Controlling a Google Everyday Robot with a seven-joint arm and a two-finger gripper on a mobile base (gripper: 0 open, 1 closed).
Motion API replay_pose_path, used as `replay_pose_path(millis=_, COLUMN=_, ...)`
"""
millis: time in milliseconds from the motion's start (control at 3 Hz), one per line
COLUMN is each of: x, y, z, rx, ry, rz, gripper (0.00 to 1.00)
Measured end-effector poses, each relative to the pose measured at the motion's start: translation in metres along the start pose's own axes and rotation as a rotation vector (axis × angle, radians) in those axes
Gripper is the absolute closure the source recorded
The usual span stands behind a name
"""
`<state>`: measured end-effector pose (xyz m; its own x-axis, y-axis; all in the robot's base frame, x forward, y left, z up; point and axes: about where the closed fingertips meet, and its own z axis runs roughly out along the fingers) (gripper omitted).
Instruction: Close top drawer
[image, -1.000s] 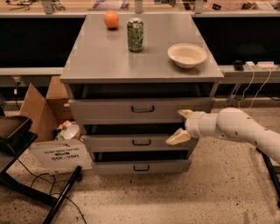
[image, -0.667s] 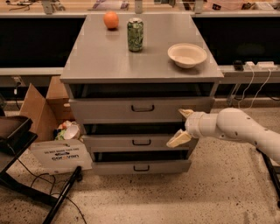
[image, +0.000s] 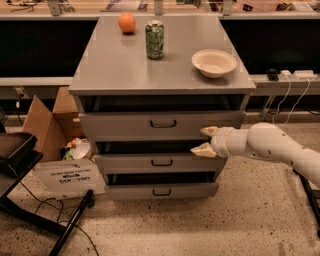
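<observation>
The top drawer (image: 125, 125) is the tallest grey front of three, with a small dark pull handle (image: 163, 123) at its centre. It stands pulled out a little, with a dark gap above it under the cabinet top. My gripper (image: 204, 140) is at the right end of this drawer's front, at its lower edge. Its two cream fingers are apart and hold nothing. The upper fingertip (image: 208, 131) lies against the drawer front, and the lower one is over the gap above the middle drawer (image: 130, 163).
On the cabinet top (image: 110, 65) stand an orange (image: 127, 22), a green can (image: 154, 39) and a cream bowl (image: 214, 62). The bottom drawer (image: 160, 191) is also slightly out. A cardboard box (image: 42, 125), a sign (image: 67, 177) and cables lie at the left.
My gripper has stayed at about the same height, near the top drawer's lower edge, and its fingers stand closer together than before. The drawers have not visibly moved.
</observation>
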<state>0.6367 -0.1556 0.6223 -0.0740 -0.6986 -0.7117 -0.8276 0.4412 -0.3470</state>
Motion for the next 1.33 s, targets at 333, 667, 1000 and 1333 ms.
replay_pose_path(millis=333, x=-0.008, y=0.017, z=-0.026, rx=-0.041, ry=0.076, rz=-0.046, gripper=0.66)
replay_pose_path(millis=667, x=-0.020, y=0.042, z=-0.073, rx=-0.137, ry=0.250, rz=-0.130, gripper=0.89)
replay_pose_path(millis=1000, x=-0.070, y=0.031, z=-0.143, rx=-0.164, ry=0.459, rz=-0.205, gripper=0.97)
replay_pose_path(millis=1333, x=-0.094, y=0.032, z=-0.179, rx=-0.223, ry=0.511, rz=-0.185, gripper=0.75)
